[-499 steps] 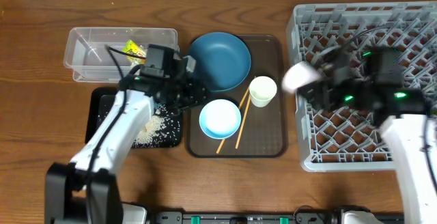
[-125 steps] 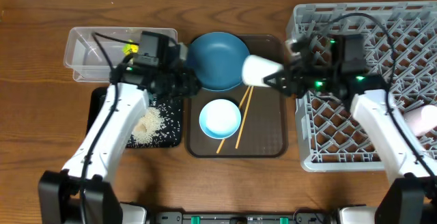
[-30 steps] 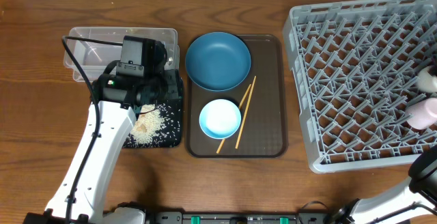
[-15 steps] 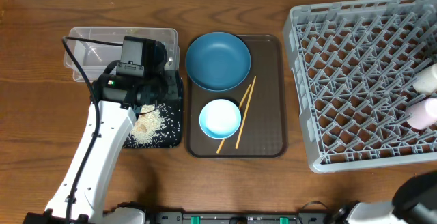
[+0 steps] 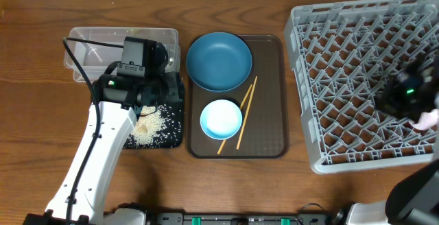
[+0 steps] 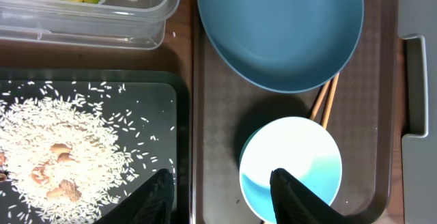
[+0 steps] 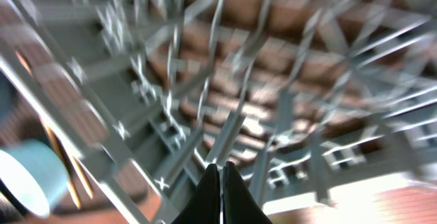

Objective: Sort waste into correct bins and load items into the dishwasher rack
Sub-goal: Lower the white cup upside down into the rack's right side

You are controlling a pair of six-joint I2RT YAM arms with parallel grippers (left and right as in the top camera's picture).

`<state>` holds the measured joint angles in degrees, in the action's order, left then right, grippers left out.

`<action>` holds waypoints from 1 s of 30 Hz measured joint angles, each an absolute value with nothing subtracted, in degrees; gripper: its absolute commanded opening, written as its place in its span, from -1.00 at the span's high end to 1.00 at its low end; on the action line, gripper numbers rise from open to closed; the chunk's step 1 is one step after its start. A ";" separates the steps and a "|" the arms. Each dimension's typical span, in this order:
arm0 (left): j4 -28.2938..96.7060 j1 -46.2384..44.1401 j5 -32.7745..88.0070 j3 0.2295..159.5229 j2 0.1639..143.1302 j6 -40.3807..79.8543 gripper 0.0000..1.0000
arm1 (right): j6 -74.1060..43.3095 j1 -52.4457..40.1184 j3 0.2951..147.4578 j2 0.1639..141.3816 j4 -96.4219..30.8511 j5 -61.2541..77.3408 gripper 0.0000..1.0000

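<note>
Your left gripper hangs parted and empty beside the bowl, at 8 o'clock of the plate, likely lining up a pick. Your right gripper is clenched on nothing above the rack, at 3 o'clock of the brown tray.

I see the tub at the back left. The flat tray lies just in front of it, with rice on it. Right of them is the serving tray, holding the plate behind the bowl, with the chopsticks beside the bowl. The rack sits far right.
</note>
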<state>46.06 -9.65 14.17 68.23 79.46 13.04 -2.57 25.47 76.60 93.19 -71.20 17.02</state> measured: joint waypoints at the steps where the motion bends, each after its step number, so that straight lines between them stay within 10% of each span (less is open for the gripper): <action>1: 46.06 -9.65 14.17 68.23 79.46 13.04 0.02 | -2.13 24.16 75.00 93.32 -71.16 17.02 0.97; 30: 46.11 -9.65 14.15 68.23 79.46 13.04 0.00 | 0.84 0.23 63.09 93.36 -63.90 15.42 0.97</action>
<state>46.11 -9.65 14.15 68.23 79.46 13.04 0.84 0.23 63.09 93.36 -63.90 15.42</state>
